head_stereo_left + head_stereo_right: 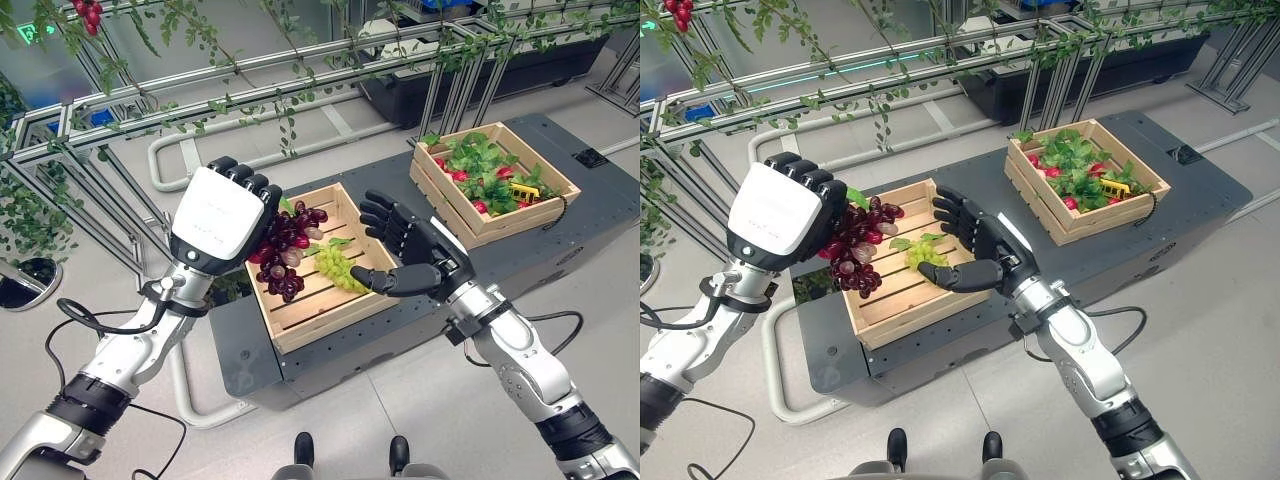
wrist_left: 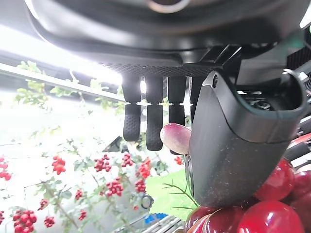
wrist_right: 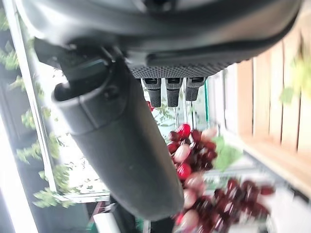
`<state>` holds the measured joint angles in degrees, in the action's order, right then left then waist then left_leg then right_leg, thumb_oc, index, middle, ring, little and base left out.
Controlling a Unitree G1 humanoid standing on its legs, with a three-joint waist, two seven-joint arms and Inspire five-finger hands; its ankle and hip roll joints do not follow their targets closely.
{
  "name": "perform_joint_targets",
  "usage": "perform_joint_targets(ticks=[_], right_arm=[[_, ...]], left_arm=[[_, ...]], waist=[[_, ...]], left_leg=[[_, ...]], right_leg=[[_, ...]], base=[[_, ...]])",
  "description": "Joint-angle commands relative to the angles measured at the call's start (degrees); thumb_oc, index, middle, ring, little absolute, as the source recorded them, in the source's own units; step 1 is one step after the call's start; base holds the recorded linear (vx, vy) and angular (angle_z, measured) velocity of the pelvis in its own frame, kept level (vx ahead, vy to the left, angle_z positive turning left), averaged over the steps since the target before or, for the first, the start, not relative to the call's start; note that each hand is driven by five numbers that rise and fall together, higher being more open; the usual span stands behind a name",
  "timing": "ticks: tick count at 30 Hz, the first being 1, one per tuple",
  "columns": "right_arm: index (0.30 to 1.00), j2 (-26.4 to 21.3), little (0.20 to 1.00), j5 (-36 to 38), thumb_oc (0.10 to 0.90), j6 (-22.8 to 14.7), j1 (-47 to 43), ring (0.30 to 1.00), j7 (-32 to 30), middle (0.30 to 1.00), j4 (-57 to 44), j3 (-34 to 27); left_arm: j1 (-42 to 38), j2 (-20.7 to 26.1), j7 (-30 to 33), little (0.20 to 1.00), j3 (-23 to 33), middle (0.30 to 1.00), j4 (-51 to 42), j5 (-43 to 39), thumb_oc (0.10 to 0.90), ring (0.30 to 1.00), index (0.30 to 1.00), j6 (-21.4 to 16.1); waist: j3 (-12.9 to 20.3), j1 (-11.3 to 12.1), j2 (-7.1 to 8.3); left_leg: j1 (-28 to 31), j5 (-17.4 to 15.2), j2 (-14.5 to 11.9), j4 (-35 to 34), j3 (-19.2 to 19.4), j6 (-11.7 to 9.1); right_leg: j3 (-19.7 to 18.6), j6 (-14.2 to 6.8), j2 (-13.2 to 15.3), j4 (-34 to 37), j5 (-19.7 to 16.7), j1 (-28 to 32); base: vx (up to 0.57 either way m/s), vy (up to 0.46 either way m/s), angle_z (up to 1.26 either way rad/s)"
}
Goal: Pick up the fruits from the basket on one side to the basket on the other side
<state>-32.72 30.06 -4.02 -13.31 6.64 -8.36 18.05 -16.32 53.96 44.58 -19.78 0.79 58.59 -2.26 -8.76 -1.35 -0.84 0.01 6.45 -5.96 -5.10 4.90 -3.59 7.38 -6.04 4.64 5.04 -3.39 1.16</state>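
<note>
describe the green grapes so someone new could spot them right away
Start at the nearer wooden crate on the dark platform, between the two hands. The green grapes lie on its slats, next to the open right hand. They are pale green, unlike the dark red bunch that the left hand holds.

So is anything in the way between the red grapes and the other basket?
Yes. The left robot hand holds the red grapes over the near basket. The open right robot hand hangs between them and the far basket, which is full of leaves and red fruit.
</note>
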Motion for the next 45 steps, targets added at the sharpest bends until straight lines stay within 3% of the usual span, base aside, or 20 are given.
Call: perform_joint_targets(ticks=[1, 5, 9, 10, 15, 16, 22, 24, 30, 37, 42, 43, 45], right_arm=[[0.900, -0.5, 0.900, 2.1, 0.800, -7.6, -6.0, 0.900, -2.7, 0.900, -3.1, 1.0], [0.900, 1.4, 0.900, 14.3, 0.800, 0.9, -4.9, 0.900, -0.5, 0.900, -2.3, 1.7], [0.900, 3.3, 0.900, 22.2, 0.800, 6.0, -3.2, 0.900, 2.4, 0.900, -1.2, 3.7], [0.900, 3.6, 0.900, 22.0, 0.800, 5.4, -3.1, 0.900, 2.2, 0.900, -0.9, 4.3], [0.900, 3.2, 0.900, 4.7, 0.800, -1.8, -6.1, 0.900, -4.0, 0.900, -0.6, 6.0], [0.900, 2.4, 0.900, -3.6, 0.800, -4.1, -7.0, 0.900, -5.7, 0.900, -0.7, 5.9], [0.900, -1.7, 0.900, -13.8, 0.800, -5.5, -9.8, 0.900, -8.8, 0.900, -2.3, 6.1], [0.900, -2.4, 0.900, -13.2, 0.800, -5.3, -10.4, 0.900, -9.1, 0.900, -2.5, 6.3], [0.900, -1.4, 0.900, -2.2, 0.800, -3.5, -10.6, 0.900, -6.9, 0.900, -3.0, 7.3], [0.900, 3.4, 0.900, 18.7, 0.800, 0.7, -8.4, 0.900, 0.0, 0.900, -2.9, 8.4], [0.900, 5.3, 0.900, 17.9, 0.800, -2.4, -8.1, 0.900, -0.4, 0.900, -3.1, 8.9], [0.900, 5.5, 0.900, 14.0, 0.800, -4.0, -8.5, 0.900, -1.6, 0.900, -3.1, 8.7], [0.900, 5.7, 0.900, 15.4, 0.800, -3.9, -8.8, 0.900, -2.1, 0.900, -3.6, 8.4]], left_arm=[[-9.9, -2.3, 2.4, 0.300, 4.2, 0.300, -2.4, -3.7, 0.400, 0.300, 0.300, 0.5], [-9.4, -3.6, 2.3, 0.300, 5.1, 0.300, -4.4, -2.5, 0.400, 0.300, 0.300, -0.7], [-9.0, -3.7, 2.4, 0.300, 5.4, 0.300, -5.9, -2.7, 0.400, 0.300, 0.300, -0.9], [-9.2, -3.5, 2.4, 0.300, 5.3, 0.300, -6.1, -3.0, 0.400, 0.300, 0.300, -1.0], [-11.2, -3.3, 1.1, 0.300, 3.9, 0.300, -7.3, -4.1, 0.400, 0.300, 0.300, -0.3], [-11.4, -3.5, 1.1, 0.300, 3.9, 0.300, -7.2, -4.2, 0.400, 0.300, 0.300, -0.5], [-11.9, -4.2, -0.7, 0.300, 4.9, 0.300, -9.5, -4.3, 0.400, 0.300, 0.300, -1.3], [-12.0, -4.4, -1.1, 0.300, 5.2, 0.300, -10.0, -4.3, 0.400, 0.300, 0.300, -1.5], [-11.9, -5.4, -1.7, 0.300, 5.6, 0.300, -11.5, -3.7, 0.400, 0.300, 0.300, -2.2], [-11.4, -5.9, -0.9, 0.300, 5.5, 0.300, -11.6, -3.0, 0.400, 0.300, 0.300, -2.6], [-11.8, -5.9, -0.8, 0.300, 4.9, 0.300, -11.3, -3.2, 0.400, 0.300, 0.300, -2.3], [-12.1, -5.6, -0.9, 0.300, 4.7, 0.300, -11.2, -3.6, 0.400, 0.300, 0.300, -2.2], [-12.5, -5.6, -1.3, 0.300, 4.6, 0.300, -11.4, -3.9, 0.400, 0.300, 0.300, -1.9]], waist=[[9.7, 0.2, 0.71], [10.0, 0.2, 0.89], [10.2, 0.2, 1.12], [10.3, 0.2, 1.19], [10.7, 0.5, 1.13], [10.8, 0.5, 1.05], [11.2, 0.7, 1.03], [11.3, 0.7, 1.03], [11.5, 0.8, 1.18], [11.5, 1.0, 1.33], [11.7, 1.1, 1.36], [11.8, 1.0, 1.37], [11.8, 1.0, 1.31]], left_leg=[[1.1, -3.3, 0.9, 0.1, -1.3, 0.9], [1.1, -3.3, 0.8, 0.1, -1.3, 0.8], [1.1, -3.1, 0.7, 0.1, -1.1, 0.7], [1.0, -3.1, 0.7, 0.1, -1.1, 0.7], [0.9, -3.1, 0.8, 0.1, -1.3, 0.8], [0.9, -3.2, 0.8, 0.1, -1.3, 0.8], [1.1, -3.5, 0.8, 0.1, -1.6, 0.8], [1.1, -3.5, 0.8, 0.1, -1.5, 0.8], [1.2, -3.5, 0.8, 0.1, -1.5, 0.7], [1.1, -3.5, 0.7, 0.1, -1.5, 0.7], [1.0, -3.4, 0.6, 0.1, -1.5, 0.8], [1.0, -3.4, 0.6, 0.1, -1.5, 0.8], [1.0, -3.4, 0.6, 0.1, -1.4, 0.8]], right_leg=[[-0.8, 0.1, 2.0, 0.0, -1.6, -1.3], [-0.9, 0.1, 2.1, 0.0, -1.7, -1.3], [-0.7, 0.0, 2.2, 0.0, -1.9, -1.3], [-0.6, 0.0, 2.2, 0.0, -1.9, -1.4], [-0.8, 0.0, 2.1, 0.0, -2.0, -1.6], [-0.9, 0.0, 2.1, 0.0, -2.0, -1.6], [-1.2, -0.2, 2.1, 0.0, -1.9, -1.5], [-1.3, -0.3, 2.1, 0.0, -1.9, -1.5], [-1.4, -0.3, 2.2, 0.0, -2.0, -1.5], [-1.1, -0.3, 2.3, 0.0, -2.0, -1.5], [-1.2, -0.2, 2.3, 0.0, -2.0, -1.6], [-1.2, -0.3, 2.4, 0.0, -2.0, -1.6], [-1.3, -0.3, 2.3, 0.0, -2.1, -1.7]], base=[[0.00, 0.000, 0.00], [0.00, 0.000, 0.00], [0.00, 0.000, 0.00], [0.00, 0.000, 0.00], [0.00, 0.000, 0.00], [0.00, 0.000, 0.00], [0.00, 0.000, 0.00], [0.00, 0.000, 0.00], [0.00, 0.000, 0.00], [0.00, 0.000, 0.00], [0.00, 0.000, 0.00], [0.00, 0.000, 0.00], [0.00, 0.000, 0.00]])
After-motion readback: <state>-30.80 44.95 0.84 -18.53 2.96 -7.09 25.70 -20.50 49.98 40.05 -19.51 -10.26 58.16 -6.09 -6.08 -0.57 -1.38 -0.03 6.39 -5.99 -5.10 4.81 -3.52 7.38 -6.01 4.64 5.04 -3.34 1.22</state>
